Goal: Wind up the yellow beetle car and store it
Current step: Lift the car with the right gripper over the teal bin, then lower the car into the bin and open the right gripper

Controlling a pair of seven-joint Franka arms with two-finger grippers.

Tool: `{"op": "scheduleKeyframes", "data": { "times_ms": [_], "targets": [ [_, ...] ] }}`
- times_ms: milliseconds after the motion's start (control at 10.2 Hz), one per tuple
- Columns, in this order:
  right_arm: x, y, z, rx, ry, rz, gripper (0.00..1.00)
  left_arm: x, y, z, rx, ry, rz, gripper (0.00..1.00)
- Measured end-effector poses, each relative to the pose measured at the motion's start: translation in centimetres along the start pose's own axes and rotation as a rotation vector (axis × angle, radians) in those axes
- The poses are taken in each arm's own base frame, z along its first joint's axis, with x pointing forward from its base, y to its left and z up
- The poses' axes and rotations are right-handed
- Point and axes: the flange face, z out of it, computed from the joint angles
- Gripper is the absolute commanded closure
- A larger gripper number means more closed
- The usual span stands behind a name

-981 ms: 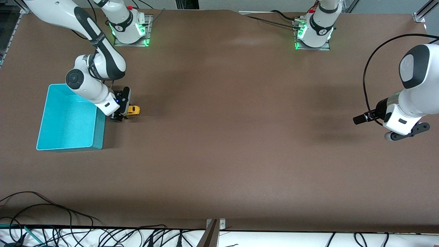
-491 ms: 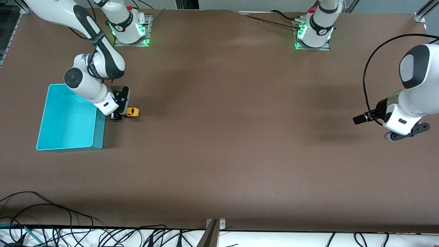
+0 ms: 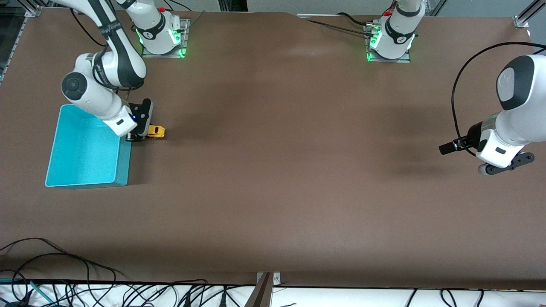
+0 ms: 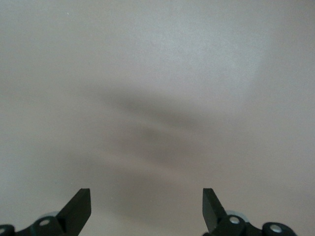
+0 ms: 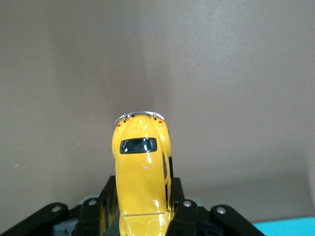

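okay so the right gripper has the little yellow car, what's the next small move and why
Probably carry it sideways over the turquoise bin and let go. The right gripper is shut on the yellow beetle car beside the bin's wall, not yet above it. The left gripper waits open at the table's other end.

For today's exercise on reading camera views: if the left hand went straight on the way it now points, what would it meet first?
The left hand is open over the bare brown table. Nothing else shows ahead, so it would likely meet the tabletop first, though depth is unclear.

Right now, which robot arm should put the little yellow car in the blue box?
Right. The right gripper already holds the car beside the box; the left gripper waits open at the table's other end.
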Motion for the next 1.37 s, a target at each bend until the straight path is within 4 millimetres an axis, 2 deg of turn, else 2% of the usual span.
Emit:
{"op": "scheduleKeyframes", "data": {
  "times_ms": [392, 589, 981, 1177, 1374],
  "targets": [
    [-0.8, -1.2, -5.4, 0.022, -0.033, -0.007, 1.00, 0.0, 0.0, 0.0, 0.000, 0.000, 0.001, 0.00],
    [-2.8, -1.1, -6.9, 0.033, -0.030, -0.052, 1.00, 0.0, 0.0, 0.0, 0.000, 0.000, 0.003, 0.00],
    [-11.0, 0.1, -7.4, 0.029, -0.001, -0.167, 1.00, 0.0, 0.0, 0.0, 0.000, -0.001, 0.004, 0.00],
    [-15.1, 1.0, -6.5, 0.040, 0.023, -0.226, 1.00, 0.0, 0.0, 0.0, 0.000, -0.001, 0.004, 0.00],
    [-19.1, 2.3, -4.6, 0.056, 0.055, -0.286, 1.00, 0.0, 0.0, 0.0, 0.000, -0.001, 0.005, 0.00]
  ]
}}
